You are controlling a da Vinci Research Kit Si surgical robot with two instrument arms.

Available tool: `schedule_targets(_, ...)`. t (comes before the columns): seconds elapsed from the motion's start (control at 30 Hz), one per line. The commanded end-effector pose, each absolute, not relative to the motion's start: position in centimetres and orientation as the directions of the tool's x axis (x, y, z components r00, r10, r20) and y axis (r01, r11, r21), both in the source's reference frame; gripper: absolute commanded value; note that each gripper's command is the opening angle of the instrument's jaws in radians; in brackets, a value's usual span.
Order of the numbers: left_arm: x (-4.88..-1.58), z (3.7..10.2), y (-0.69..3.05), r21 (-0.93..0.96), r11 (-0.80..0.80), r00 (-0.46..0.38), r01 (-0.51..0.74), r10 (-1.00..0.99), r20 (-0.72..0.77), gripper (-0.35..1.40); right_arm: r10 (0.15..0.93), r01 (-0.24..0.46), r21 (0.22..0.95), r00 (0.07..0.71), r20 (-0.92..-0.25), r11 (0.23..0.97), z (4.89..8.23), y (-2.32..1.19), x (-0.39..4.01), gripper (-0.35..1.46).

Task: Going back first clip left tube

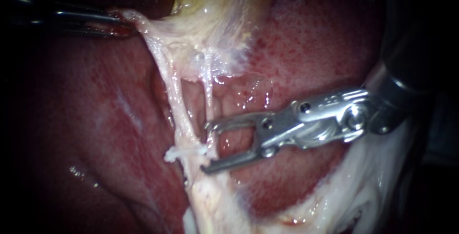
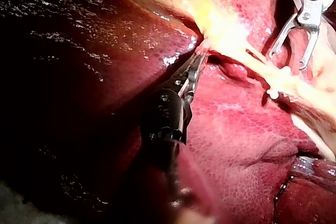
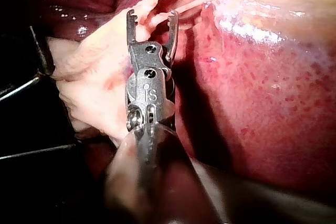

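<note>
two jaws of the right instrument (image 1: 207,149) stand wide apart, holding nothing, just beside a white clip (image 1: 178,154) set low on the left tube (image 1: 176,102). second tube (image 1: 209,97) runs close alongside. farther back, left instrument (image 1: 119,22) jaws clamp pale tissue (image 1: 143,29) under the yellowish gallbladder (image 1: 215,4), red liver (image 1: 311,38) behind.

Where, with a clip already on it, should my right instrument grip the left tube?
Probably the bare stretch of the left tube above the white clip, from the right instrument's side: it runs taut and upright there, so open jaws could straddle it crosswise.
</note>
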State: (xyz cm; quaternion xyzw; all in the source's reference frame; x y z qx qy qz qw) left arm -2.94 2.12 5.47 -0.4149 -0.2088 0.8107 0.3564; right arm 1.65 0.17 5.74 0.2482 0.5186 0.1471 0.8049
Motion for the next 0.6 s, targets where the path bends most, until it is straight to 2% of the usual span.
schedule_targets(0.03,-2.94,5.47,2.12,-0.634,-0.659,-0.402,-0.404,0.751,-0.524,-0.35,0.484,0.014,0.538,0.418,-0.769,0.843,5.70,0.18,1.57,0.50)
schedule_targets(0.33,-2.94,5.46,2.12,-0.634,-0.659,-0.402,-0.404,0.751,-0.524,-0.35,0.413,0.002,0.456,0.421,-0.808,0.890,5.55,0.20,0.93,0.50)
schedule_targets(0.6,-2.96,5.46,2.11,-0.634,-0.659,-0.401,-0.406,0.751,-0.524,-0.35,0.399,0.010,0.444,0.420,-0.815,0.896,5.33,0.44,0.63,0.50)
